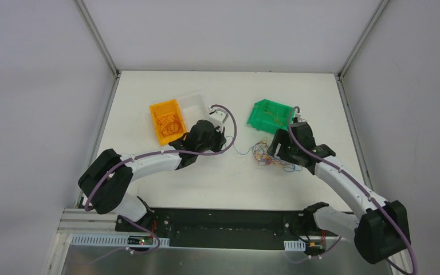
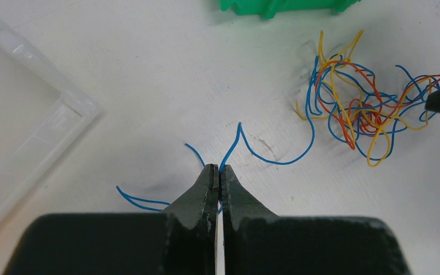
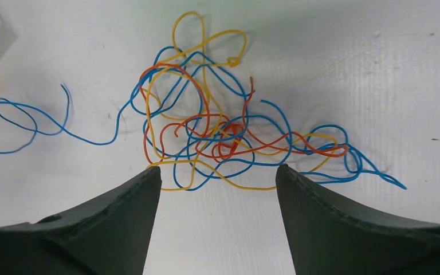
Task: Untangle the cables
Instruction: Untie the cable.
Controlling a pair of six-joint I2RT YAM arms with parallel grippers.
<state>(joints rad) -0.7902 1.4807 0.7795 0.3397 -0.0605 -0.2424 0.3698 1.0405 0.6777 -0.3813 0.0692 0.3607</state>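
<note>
L end effector [image 2: 219, 172] clenched on a blue strand [image 2: 275, 162] running to the cables [image 3: 223, 126], a curly clump of hair-thin orange, red, blue wire mid table [image 1: 217, 183]. R end effector [image 3: 217, 172] gapes empty, short of it. Step: teasing blue out; next prob needs R pinning clump. Beyond: green plastic bin [image 1: 272, 116].

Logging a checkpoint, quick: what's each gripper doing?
Left gripper: closed on a blue wire.
Right gripper: open, holding nothing.

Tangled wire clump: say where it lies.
Top view: the clump lies on the table right of centre, just below the green bin, at the fingertips of the open right gripper.
</note>
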